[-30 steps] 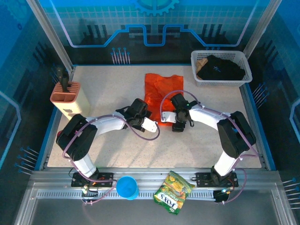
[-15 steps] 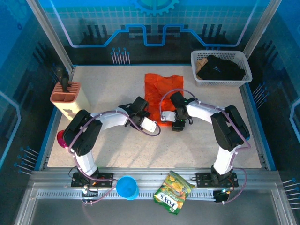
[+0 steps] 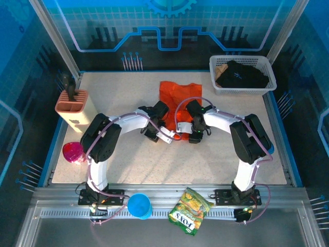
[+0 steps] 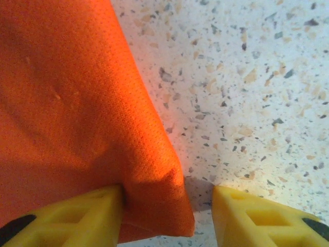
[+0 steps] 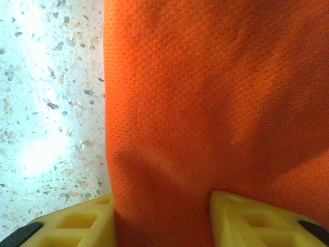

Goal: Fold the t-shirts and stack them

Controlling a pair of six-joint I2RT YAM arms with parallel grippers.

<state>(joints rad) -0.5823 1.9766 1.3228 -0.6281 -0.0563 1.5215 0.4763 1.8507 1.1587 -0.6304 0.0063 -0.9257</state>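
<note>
The orange t-shirt (image 3: 177,98) lies at the table's middle as a narrow strip running away from me. Both grippers sit low at its near end. My left gripper (image 3: 169,134) is open; in the left wrist view the orange t-shirt (image 4: 77,103) puts its near corner between the yellow fingertips (image 4: 77,218), touching the left one, with bare table before the right one. My right gripper (image 3: 192,134) is open too. In the right wrist view the orange t-shirt (image 5: 205,103) fills the space between its fingertips (image 5: 257,221), its edge by the left one. The black t-shirt (image 3: 241,74) rests in the basket.
A white basket (image 3: 221,88) stands at the back right. A knife block (image 3: 72,105) and a pink cup (image 3: 73,152) are along the left side. On the front rail lie a blue cup (image 3: 139,206) and a green-yellow snack bag (image 3: 189,211).
My left gripper has moved only a little at the shirt's near left corner, its arm uncovering more of the pink cup. The right gripper has shifted only slightly at the near right edge.
</note>
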